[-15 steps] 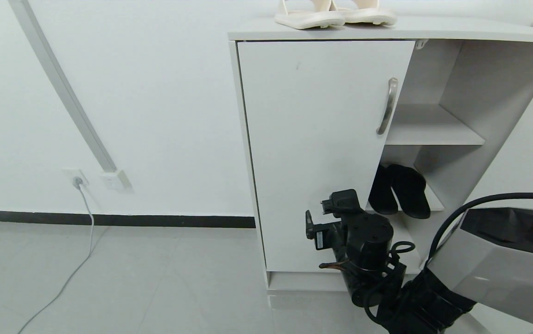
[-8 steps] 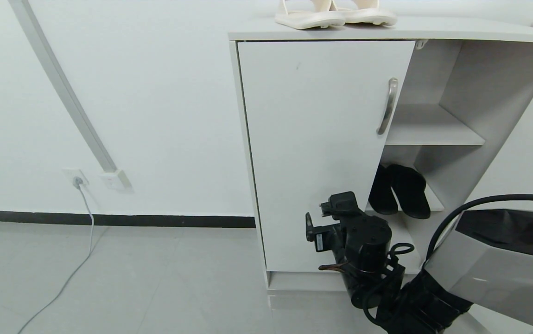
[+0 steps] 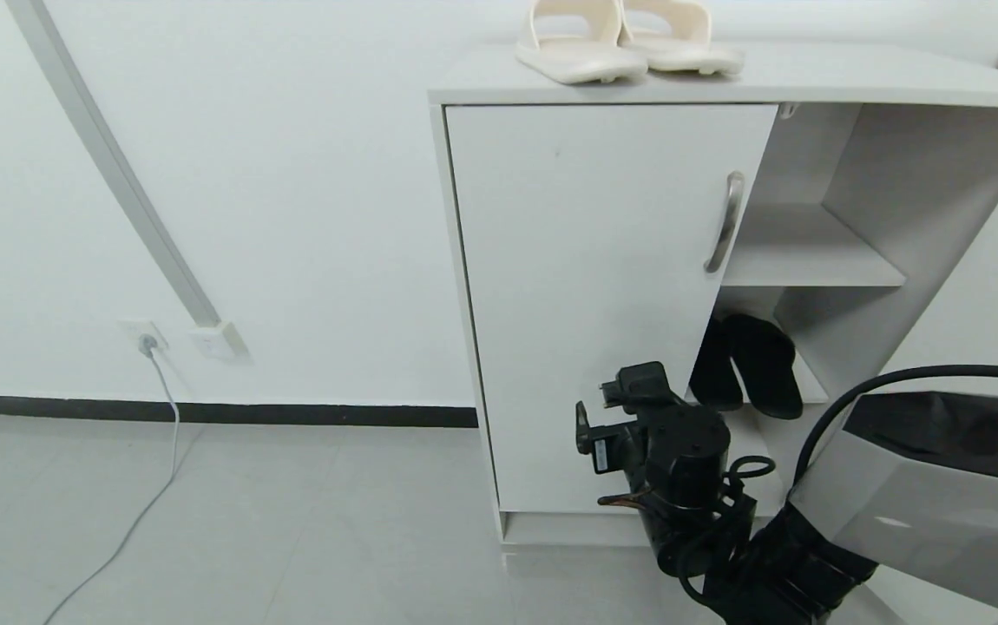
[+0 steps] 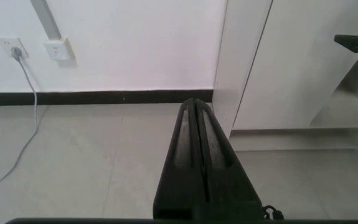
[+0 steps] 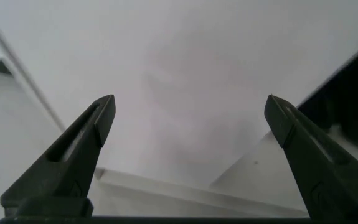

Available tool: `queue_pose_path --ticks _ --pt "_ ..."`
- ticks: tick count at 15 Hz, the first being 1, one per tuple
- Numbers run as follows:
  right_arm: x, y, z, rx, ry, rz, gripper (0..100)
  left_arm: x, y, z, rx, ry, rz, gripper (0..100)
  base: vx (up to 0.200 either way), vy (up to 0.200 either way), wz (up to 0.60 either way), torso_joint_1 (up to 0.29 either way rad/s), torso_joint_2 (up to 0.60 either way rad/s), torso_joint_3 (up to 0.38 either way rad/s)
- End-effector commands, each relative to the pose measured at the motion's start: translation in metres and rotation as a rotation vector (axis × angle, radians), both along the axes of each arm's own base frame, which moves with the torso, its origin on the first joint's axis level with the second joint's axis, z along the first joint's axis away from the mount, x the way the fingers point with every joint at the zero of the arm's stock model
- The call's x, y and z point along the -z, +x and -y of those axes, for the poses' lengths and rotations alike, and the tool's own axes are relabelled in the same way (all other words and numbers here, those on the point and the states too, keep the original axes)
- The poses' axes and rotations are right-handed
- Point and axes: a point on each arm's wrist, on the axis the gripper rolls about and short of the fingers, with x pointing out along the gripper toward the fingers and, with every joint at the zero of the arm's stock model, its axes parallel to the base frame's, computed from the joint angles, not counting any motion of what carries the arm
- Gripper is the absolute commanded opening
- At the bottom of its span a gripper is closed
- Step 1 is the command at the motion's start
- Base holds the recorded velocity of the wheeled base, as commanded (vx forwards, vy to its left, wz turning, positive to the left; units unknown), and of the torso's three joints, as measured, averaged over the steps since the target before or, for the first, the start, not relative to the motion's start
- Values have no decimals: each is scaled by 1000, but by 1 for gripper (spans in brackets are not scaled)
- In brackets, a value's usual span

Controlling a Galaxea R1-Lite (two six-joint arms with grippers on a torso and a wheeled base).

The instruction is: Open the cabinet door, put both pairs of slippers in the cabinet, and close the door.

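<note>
— Only the camera has shifted since a second ago. The whole head picture sits lower and shows more of the cream slippers [image 3: 586, 56]. The things have kept their places and the right arm has hardly stirred.
— How do things stand from the head?
— Cream slippers sit on top of the cabinet [image 3: 855, 74]. Black slippers [image 3: 759, 365] lie inside on the lower shelf [image 3: 814, 386]. The door [image 3: 594, 286] covers the left of the front, and the right part gapes past its handle [image 3: 725, 221]. The right gripper [image 3: 638, 382] hangs low, just beside the door's free edge.
— Left wrist?
— The left gripper [image 4: 195, 109] is pressed together, holding nothing, above the floor [image 4: 91, 162] near the cabinet's corner.
— Right wrist?
— The right gripper [image 5: 190, 102] is spread wide and empty, close before what I take for the door's white face.
— Which step, then?
— One pair is stowed, I judge, and the cream pair is next. That calls for raising an arm to the cabinet top, pinching the pair, and clearing the door's edge on the way to a shelf.
</note>
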Motion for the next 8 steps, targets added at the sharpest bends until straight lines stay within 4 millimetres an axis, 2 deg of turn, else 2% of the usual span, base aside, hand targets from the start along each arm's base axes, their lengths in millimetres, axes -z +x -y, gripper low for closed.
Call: queue_pose_path --ticks 1,3,8 --pt "0 0 0 -2 -2 -1 100 0 0 0 0 0 -1 0 0 0 0 41 -554 -359" --pt "0 0 0 -2 -3 -2 100 0 0 0 0 0 -1 0 0 0 0 54 -488 -354" --pt "1 -1 0 -2 -5 -4 100 0 0 0 0 0 -1 0 0 0 0 125 -468 -344"
